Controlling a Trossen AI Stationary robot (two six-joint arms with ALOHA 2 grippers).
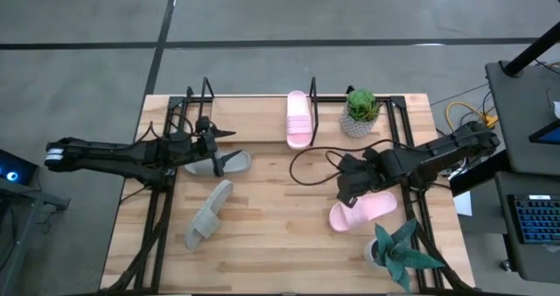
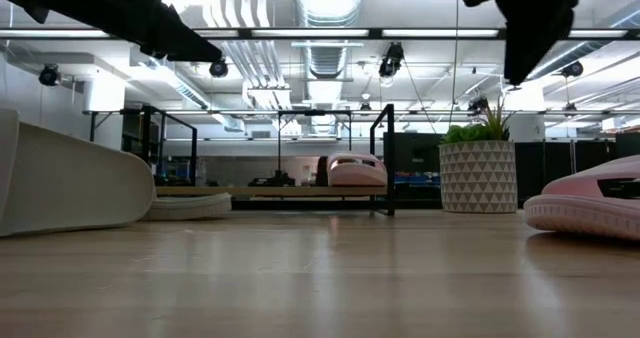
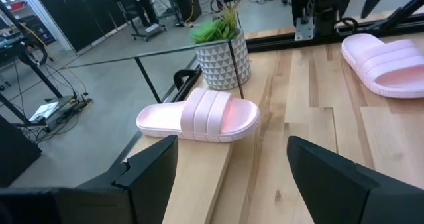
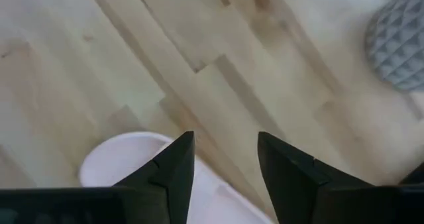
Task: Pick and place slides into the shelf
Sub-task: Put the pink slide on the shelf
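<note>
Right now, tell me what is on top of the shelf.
One pale pink slide lies on the shelf, which is otherwise bare. A grey-green slide sits just in front of it, partly hidden beneath the left pincer.

We look straight down past the right gripper (image 4: 222,161), whose two dark fingers (image 4: 172,168) stand apart with a gap between them. Below them lies the wooden table (image 4: 132,58), its light planks running on a slant. The rounded end of a pale pink slide (image 4: 116,161) rests on the table, partly hidden behind one finger. Well apart from the slide, at the frame's edge, we see part of a grey patterned pot (image 4: 397,42) standing on the same table.
</note>
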